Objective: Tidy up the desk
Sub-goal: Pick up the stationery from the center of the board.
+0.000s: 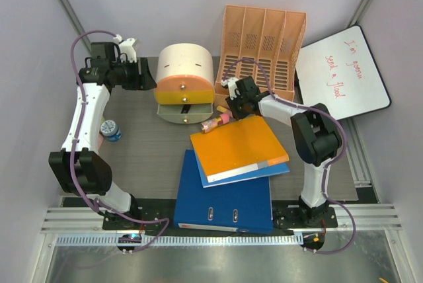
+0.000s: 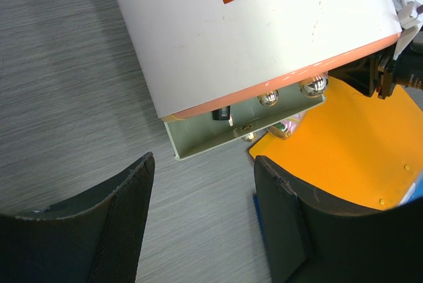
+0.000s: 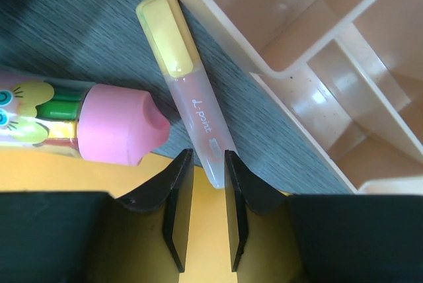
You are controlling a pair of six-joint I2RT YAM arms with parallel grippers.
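The desk (image 1: 139, 164) is a dark grey wood-grain top. My right gripper (image 3: 208, 164) hangs low at the back edge of an orange folder (image 1: 241, 147). Its jaws stand a narrow gap apart, open. The tail of a translucent pen with a yellow cap (image 3: 185, 91) lies between the tips, resting on the desk (image 3: 277, 124). A pink-capped marker pack (image 3: 99, 124) lies just left of the pen. My left gripper (image 2: 201, 184) is open and empty over bare desk, left of a round-topped drawer unit (image 2: 264, 32) whose lower drawer is pulled out.
A peach file organizer (image 1: 264, 38) stands at the back, close behind the pen. A whiteboard (image 1: 344, 75) with red writing lies at the right. The orange folder rests on a blue binder (image 1: 221, 197). A small blue-capped bottle (image 1: 111, 129) stands by the left arm.
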